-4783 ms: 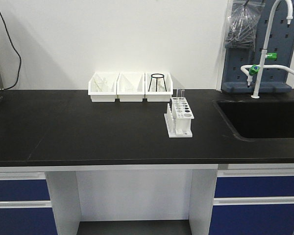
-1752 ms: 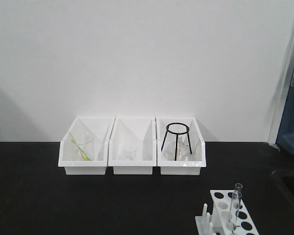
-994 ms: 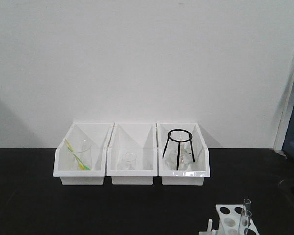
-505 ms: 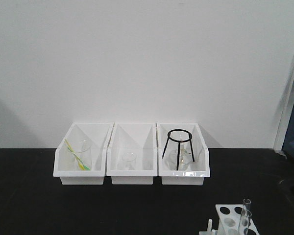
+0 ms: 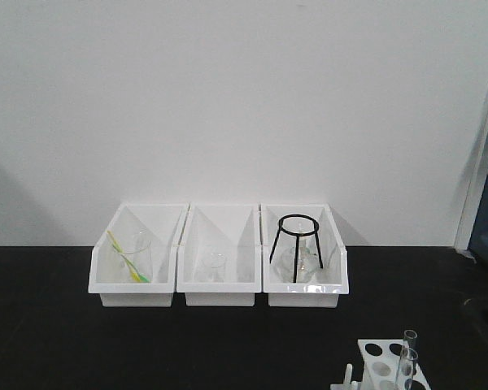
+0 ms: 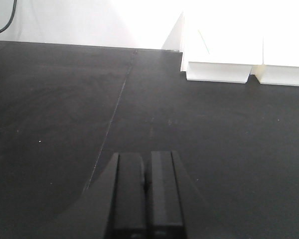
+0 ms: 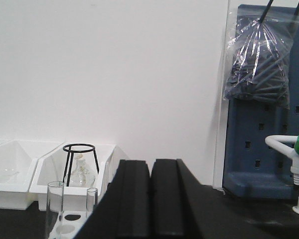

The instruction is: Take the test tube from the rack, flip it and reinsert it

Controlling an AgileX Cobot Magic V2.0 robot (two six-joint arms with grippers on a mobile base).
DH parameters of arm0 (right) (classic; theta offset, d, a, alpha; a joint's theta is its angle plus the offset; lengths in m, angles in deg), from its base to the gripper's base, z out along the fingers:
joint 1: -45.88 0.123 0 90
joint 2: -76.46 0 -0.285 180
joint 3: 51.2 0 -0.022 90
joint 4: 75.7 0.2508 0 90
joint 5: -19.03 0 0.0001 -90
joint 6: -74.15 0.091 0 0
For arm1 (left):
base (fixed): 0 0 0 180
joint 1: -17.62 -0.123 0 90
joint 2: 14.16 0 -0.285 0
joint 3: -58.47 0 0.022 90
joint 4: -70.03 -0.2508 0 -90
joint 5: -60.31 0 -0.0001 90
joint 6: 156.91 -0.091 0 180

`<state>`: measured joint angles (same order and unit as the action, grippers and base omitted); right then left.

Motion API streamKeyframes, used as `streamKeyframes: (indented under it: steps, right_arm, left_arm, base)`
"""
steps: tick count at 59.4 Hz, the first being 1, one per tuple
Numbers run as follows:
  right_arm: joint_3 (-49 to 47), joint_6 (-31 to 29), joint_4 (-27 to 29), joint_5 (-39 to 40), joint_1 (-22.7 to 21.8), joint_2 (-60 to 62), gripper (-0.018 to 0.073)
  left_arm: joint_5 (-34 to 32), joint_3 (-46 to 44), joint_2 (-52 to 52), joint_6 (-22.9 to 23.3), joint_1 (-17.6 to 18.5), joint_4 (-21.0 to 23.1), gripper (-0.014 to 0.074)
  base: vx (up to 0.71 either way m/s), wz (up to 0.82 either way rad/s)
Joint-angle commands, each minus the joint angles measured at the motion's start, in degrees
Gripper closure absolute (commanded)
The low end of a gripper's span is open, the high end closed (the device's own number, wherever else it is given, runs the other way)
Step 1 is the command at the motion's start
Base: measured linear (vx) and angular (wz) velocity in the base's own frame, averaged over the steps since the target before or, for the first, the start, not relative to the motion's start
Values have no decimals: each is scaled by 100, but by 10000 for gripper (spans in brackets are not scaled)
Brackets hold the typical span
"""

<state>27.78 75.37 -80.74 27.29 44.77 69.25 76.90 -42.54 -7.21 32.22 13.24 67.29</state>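
The white rack (image 5: pixel 382 364) shows at the bottom right edge of the front view, with two clear test tubes (image 5: pixel 406 357) standing upright in it. In the right wrist view the two tubes (image 7: pixel 55 206) stand in the rack (image 7: pixel 66 228) at the lower left. My right gripper (image 7: pixel 150 164) is shut and empty, to the right of the tubes and apart from them. My left gripper (image 6: pixel 146 159) is shut and empty, low over the black counter (image 6: pixel 214 139), far from the rack. Neither gripper shows in the front view.
Three white bins (image 5: pixel 220 260) stand in a row against the wall; the left holds a beaker with a yellow-green stick (image 5: pixel 130 258), the middle a small beaker, the right a black tripod stand (image 5: pixel 296 240) and a flask. A blue pegboard (image 7: pixel 266 99) with a bag and taps stands at right.
Over the earlier frames the front view moved in close to the counter and shifted so the rack slid to the bottom right edge. Since the earlier pictures my right gripper has risen and turned.
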Motion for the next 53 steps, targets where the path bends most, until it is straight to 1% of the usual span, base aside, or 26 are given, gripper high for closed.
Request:
streamKeyframes:
  steps: [1,9,18,26,35,43,53]
  right_arm:
    - [-276,15,-33,181,-34,60,568]
    - [-850,15,-60,-611,-34,-58,568]
    - [-1463,15,-60,-1008,-34,-484,568]
    - [-1797,15,-55,-1034,-34,-1018,564]
    - [-1864,15,-55,-973,-34,-1583,546]
    - [-1864,15,-55,-1044,-34,-2057,507]
    - [-1864,10,-55,-1021,-34,-2577,422]
  left_arm:
    - [-501,5,-72,-1,40,19,603]
    - [-501,5,-72,-1,40,19,603]
    - [-501,5,-72,-1,40,19,603]
    - [-501,5,-72,-1,40,19,603]
    - [-501,5,-72,-1,40,19,603]
    - [-501,5,-72,-1,40,19,603]
    - [-501,5,-72,-1,40,19,603]
  base:
    - [0,0]
    - [0,0]
    - [0,0]
    - [0,0]
    - [0,0]
    - [0,0]
    - [0,0]
